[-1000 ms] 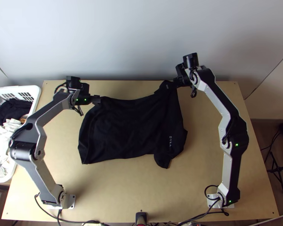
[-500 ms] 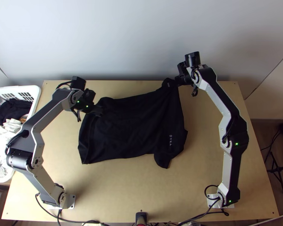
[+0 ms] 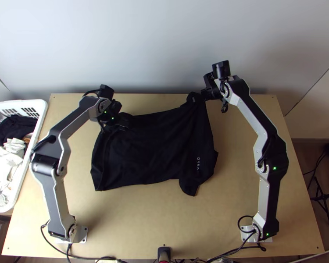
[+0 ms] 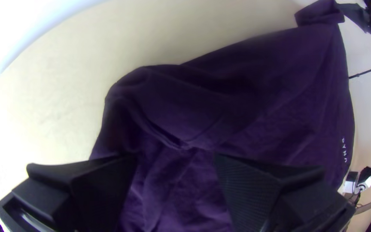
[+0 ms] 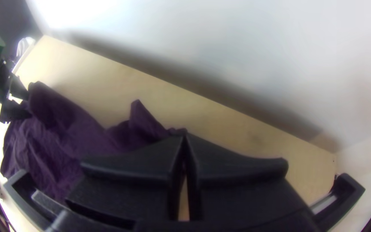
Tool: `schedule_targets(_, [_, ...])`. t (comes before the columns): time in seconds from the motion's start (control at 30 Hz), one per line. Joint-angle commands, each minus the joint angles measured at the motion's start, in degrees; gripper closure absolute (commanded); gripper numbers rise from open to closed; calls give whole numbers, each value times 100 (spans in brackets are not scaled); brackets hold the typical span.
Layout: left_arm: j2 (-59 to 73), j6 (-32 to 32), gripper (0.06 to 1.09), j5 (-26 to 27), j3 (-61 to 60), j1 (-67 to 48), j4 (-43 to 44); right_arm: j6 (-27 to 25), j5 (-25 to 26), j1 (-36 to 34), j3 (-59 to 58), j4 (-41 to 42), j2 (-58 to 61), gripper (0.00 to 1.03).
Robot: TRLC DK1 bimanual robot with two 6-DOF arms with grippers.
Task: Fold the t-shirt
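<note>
In the top view, the black t-shirt lies mostly spread on the light wooden table, with uneven edges, reaching from beneath the left gripper across to the right gripper at its far right corner. The left wrist view shows the left gripper's fingers wide apart over the shirt's rumpled far left part; whether they touch the fabric I cannot tell. In the right wrist view, the right gripper's fingertips are pressed together, clamped on the shirt's bunched corner.
</note>
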Motion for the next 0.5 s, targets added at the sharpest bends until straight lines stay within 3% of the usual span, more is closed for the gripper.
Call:
schedule_targets(0.0, [634, -37, 24, -152, 572, -135, -68, -29, 7, -12, -89, -8, -73, 100])
schedule_targets(0.13, [669, -107, 28, -152, 766, -179, -51, -38, 7, -20, -133, -8, -82, 100])
schedule_targets(0.47, [862, -63, 88, 59, 1038, -152, 28, -55, 7, -20, -203, -8, -144, 100])
